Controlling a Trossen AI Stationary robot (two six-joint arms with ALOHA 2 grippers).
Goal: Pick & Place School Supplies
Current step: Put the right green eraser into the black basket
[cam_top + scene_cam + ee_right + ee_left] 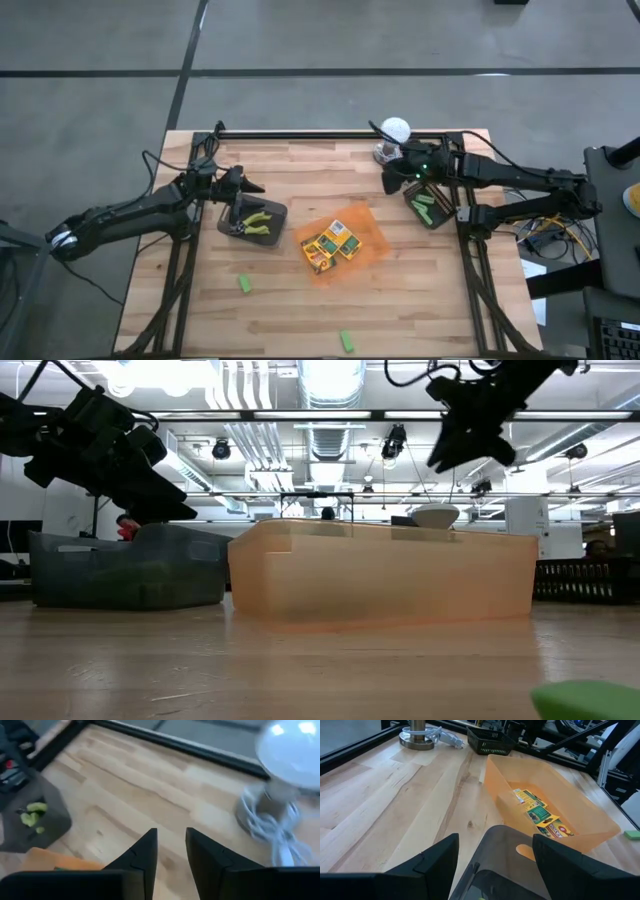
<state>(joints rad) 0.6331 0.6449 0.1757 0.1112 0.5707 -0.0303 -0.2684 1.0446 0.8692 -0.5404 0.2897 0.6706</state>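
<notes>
Several yellow-and-green crayon boxes (331, 246) (540, 813) lie in the orange tray (372, 240). One pair of pliers with yellow-green handles lies in a grey bin (252, 222). One green piece (244, 285) lies on the wood near the bin, another (346, 341) at the near edge. My left gripper (245, 187) (495, 845) hangs open over the grey bin's far rim (502, 832), touching nothing. My right gripper (390, 183) (170, 840) hangs above bare wood between the lamp and the orange tray. Its fingers stand slightly apart with nothing between them.
A white round-headed lamp (396, 130) (292, 750) with a coiled cable stands at the far edge. A black basket (430, 206) holding green pieces sits at the right edge, under my right arm. Bare wood lies between the bin, the tray and the far edge.
</notes>
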